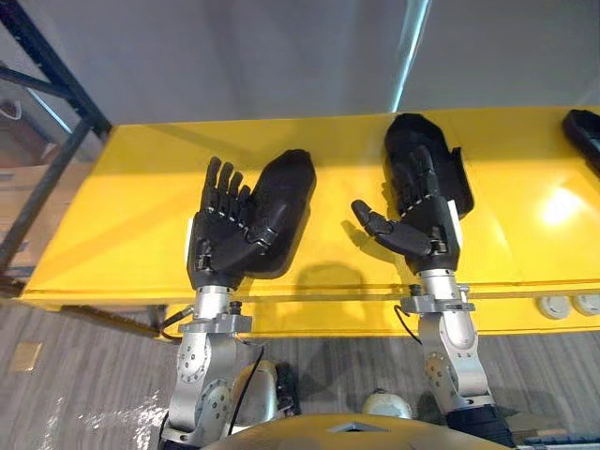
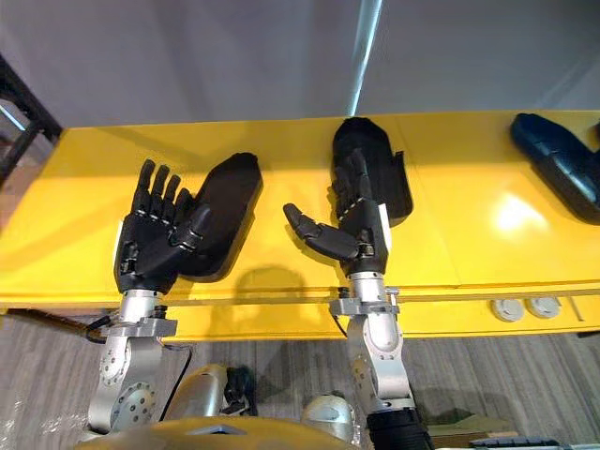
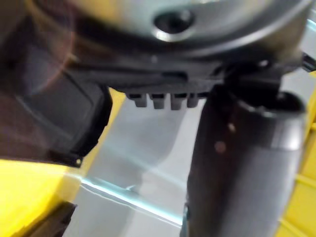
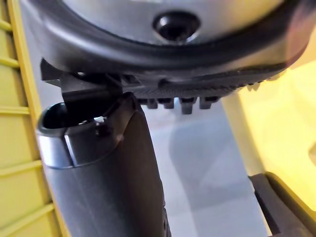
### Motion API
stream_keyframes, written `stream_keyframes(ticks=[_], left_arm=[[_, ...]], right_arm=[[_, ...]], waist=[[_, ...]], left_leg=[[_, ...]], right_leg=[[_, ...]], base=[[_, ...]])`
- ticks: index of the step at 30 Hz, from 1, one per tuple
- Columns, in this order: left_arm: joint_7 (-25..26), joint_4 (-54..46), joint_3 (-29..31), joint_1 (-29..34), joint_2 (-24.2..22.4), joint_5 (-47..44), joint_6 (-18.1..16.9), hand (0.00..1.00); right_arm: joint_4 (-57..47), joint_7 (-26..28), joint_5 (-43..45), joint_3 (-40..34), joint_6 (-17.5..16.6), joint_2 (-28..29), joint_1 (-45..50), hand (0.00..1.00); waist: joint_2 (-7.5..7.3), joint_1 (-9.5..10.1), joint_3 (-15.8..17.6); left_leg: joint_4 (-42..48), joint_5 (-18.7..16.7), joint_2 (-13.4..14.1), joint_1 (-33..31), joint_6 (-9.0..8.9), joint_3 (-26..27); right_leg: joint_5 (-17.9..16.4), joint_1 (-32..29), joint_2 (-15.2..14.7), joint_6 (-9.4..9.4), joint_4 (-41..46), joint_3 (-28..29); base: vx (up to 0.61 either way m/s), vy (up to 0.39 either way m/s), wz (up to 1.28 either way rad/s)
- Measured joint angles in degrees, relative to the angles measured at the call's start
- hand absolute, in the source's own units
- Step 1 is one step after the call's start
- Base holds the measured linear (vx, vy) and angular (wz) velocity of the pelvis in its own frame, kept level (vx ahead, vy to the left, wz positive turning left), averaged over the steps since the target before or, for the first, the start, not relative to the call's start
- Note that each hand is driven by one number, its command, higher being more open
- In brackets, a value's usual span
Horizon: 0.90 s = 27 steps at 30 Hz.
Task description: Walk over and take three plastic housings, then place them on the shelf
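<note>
Two black plastic housings lie on the yellow shelf surface [image 1: 131,197]. My left hand [image 1: 220,234] hovers beside the left housing [image 1: 289,187], fingers straight and pointing away, thumb held above the housing's near side. My right hand [image 1: 424,220] hovers over the right housing [image 1: 419,139] with straight fingers in the air above it and its thumb sticking out to the left, clear of it. A third dark housing [image 2: 555,159] sits at the far right edge of the surface. In the left wrist view the thumb [image 3: 242,168] stands at the right, well apart from the dark housing at the left.
A dark metal rack frame [image 1: 52,141] stands at the left, with a cardboard box [image 1: 19,183] behind it. Two white round fittings [image 1: 572,306] sit on the shelf's front lip at the right. A grey wall closes off the back.
</note>
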Motion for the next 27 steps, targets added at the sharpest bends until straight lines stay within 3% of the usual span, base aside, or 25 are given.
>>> stream_keyframes(ticks=[1, 2, 3, 4, 5, 8, 9, 12, 16, 19, 23, 27], left_arm=[[0.0, 1.1, 0.0, 0.0, -0.2, 0.0, -0.2, 1.00], [-0.2, 2.1, 0.0, 0.4, -0.5, 0.0, -0.3, 1.00], [-0.3, 2.1, 0.0, 1.0, -0.8, -0.1, -0.4, 1.00], [-1.0, 2.1, 0.0, 1.2, -0.8, -0.4, -0.4, 1.00], [-2.1, 2.3, 0.1, 0.9, 0.2, -1.0, -0.4, 1.00], [-2.8, 2.8, 0.1, 0.6, 2.5, -1.5, -0.4, 1.00], [-3.1, 2.8, 0.2, 0.6, 3.6, -1.5, -0.4, 1.00], [-3.1, 2.7, 2.0, 0.4, 4.6, -2.0, -0.7, 1.00], [-3.0, -0.9, 3.1, 0.0, 4.4, -2.2, -0.8, 1.00], [-3.3, -5.6, 2.3, -1.9, 3.2, 2.4, -0.8, 1.00], [-7.2, -9.5, 2.7, -2.0, 3.6, 4.7, -0.8, 1.00], [-8.2, -9.4, 2.9, -1.7, 5.1, 6.7, -0.3, 1.00]], right_arm=[[0.0, 0.0, 0.1, -0.5, -0.4, -0.2, 0.0, 1.00], [0.0, 0.0, 0.5, -1.0, -1.5, -0.5, -0.1, 1.00], [0.0, -0.1, 0.2, -1.3, -2.7, -0.8, -0.2, 1.00], [0.0, -0.6, -0.5, -1.7, -4.1, -0.9, -0.2, 1.00], [0.1, -1.6, -0.7, -2.1, -4.6, 0.5, 0.0, 1.00], [0.1, -6.4, -7.8, -2.0, -4.6, 0.9, -0.3, 1.00], [0.1, -7.7, -9.3, -2.0, -4.7, 0.9, -0.6, 1.00], [-0.6, -8.0, -9.2, -2.4, -6.1, 0.9, -1.4, 1.00], [-5.6, -9.2, -10.2, -4.3, -6.1, 0.9, -1.4, 1.00], [-6.5, -9.1, -10.4, -8.3, -5.0, 0.5, -1.6, 1.00], [-7.8, -8.8, -11.8, -9.7, -2.0, 0.3, -1.5, 1.00], [-14.8, -7.2, -11.6, -10.8, -1.7, -0.6, 0.9, 1.00]], waist=[[0.23, -0.23, -0.1], [0.61, -0.23, -0.5], [0.86, -0.02, -0.6], [1.26, -0.06, -0.9], [-1.87, -0.20, -0.4], [-2.93, 0.45, -0.7], [-3.31, 0.57, -1.1], [-3.84, 0.52, -2.1], [-2.74, 0.27, -2.5], [-1.10, -0.97, -3.6], [-0.97, -1.02, -3.8], [-1.19, -1.50, -3.5]], left_leg=[[-4.3, 0.3, 1.0, 1.9, -0.99, -2.4], [-13.4, 2.4, 1.0, 5.7, -4.39, -6.0], [-19.1, 1.3, -0.1, 8.3, -7.94, -7.4], [-23.0, -1.5, -1.9, 10.3, -8.17, -5.4], [-23.4, -1.2, -5.3, 10.1, -6.80, -3.8], [-20.7, -2.7, -7.0, 8.0, -4.17, -4.0], [-20.3, -2.9, -7.2, 7.1, -3.74, -4.3], [-21.7, -2.8, -7.2, 6.0, -3.76, -5.0], [-22.4, -2.4, -7.0, 5.5, -4.39, -5.5], [-23.5, 0.7, -6.1, 4.3, -4.57, -4.8], [-29.6, 3.6, -5.7, 7.6, -4.65, -2.0], [-36.5, 7.4, -6.2, 8.4, -4.81, -0.8]], right_leg=[[0.6, -0.3, -0.5, 0.97, -0.2, 0.7], [1.5, -1.5, -1.9, 2.41, -0.1, 1.7], [2.1, -2.7, -3.1, 3.46, 0.0, 3.0], [2.8, -3.3, -4.4, 4.68, -0.3, 4.0], [5.3, -3.3, -8.0, 4.69, -1.8, 4.4], [14.4, -3.1, -9.3, 3.74, -4.1, 2.3], [15.2, -3.2, -8.6, 4.00, -4.0, 1.1], [15.0, -3.1, -6.8, 3.96, -4.2, -1.3], [13.2, -3.1, -6.4, 4.38, -4.2, -2.2], [12.9, -2.9, -5.7, 4.25, -4.0, -2.2], [12.8, -3.1, -5.1, 4.13, -4.2, -0.9], [12.4, -5.5, -4.7, 3.50, -4.9, -0.1]], base=[[0.00, 0.311, -0.12], [0.01, 0.428, -0.30], [-0.01, 0.452, -0.36], [-0.03, 0.505, -0.15], [-0.03, 0.378, 0.00], [-0.09, 0.399, 0.14], [-0.09, 0.294, 0.18], [-0.01, 0.078, 0.16], [0.03, -0.019, 0.09], [0.08, -0.060, 0.39], [0.02, -0.044, -0.08], [-0.04, -0.028, -0.06]])
